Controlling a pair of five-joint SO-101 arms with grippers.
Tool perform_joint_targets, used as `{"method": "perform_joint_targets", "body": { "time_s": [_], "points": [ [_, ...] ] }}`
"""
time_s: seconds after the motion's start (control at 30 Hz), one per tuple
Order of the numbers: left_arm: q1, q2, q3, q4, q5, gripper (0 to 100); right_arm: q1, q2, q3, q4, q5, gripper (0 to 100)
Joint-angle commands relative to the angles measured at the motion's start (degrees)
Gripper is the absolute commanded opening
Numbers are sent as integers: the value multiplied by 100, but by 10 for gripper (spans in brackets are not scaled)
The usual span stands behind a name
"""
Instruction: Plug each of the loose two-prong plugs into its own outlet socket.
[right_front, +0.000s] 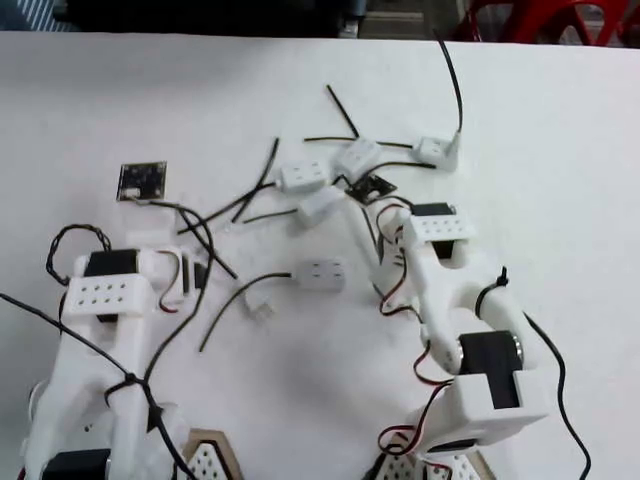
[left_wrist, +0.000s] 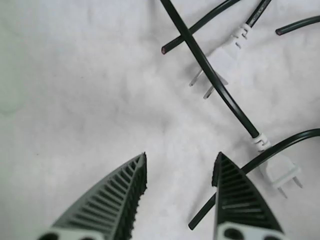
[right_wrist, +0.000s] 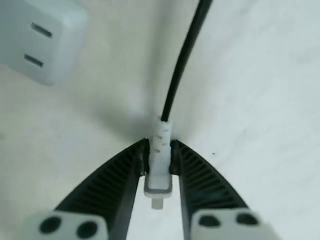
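Right gripper (right_wrist: 159, 144) clamped on a plug; left gripper (left_wrist: 181, 156) open above two loose ones.

In the right wrist view, the ribbed black jaws were pressed together on the body of a small white plastic plug (right_wrist: 159, 167), its thin black cord (right_wrist: 182, 60) running away over the white table (right_front: 560, 120). A white rectangular outlet block (right_wrist: 42, 37) with two slots lay near the plug but clear of it. The left gripper's jaws stood well apart with nothing between them. Beyond their tips lay two loose plugs on black cords: a white two-prong plug (left_wrist: 220, 62) crossed by another cord, and a second white two-prong plug (left_wrist: 280, 172) just beside one finger. From above, further white outlet blocks – one alone at mid-table (right_front: 320, 272), a cluster of others (right_front: 303, 176) farther back – lay among scattered cords.
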Motion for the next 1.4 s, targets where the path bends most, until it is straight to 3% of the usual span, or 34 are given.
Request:
{"method": "perform_joint_targets", "body": {
  "time_s": [0.0,0.87,1.03,1.37],
  "points": [
    [-66,-259,-18,-97,-53,219,75,-92,-211,312,-26,77],
    [-66,-259,-18,-97,-53,219,259,-22,-615,655,-35,115],
    [-66,-259,-18,-97,-53,219,259,-22,-615,620,-26,55],
    [-66,-259,-18,-97,-53,219,259,66,-615,655,-26,52]
  ]
}}
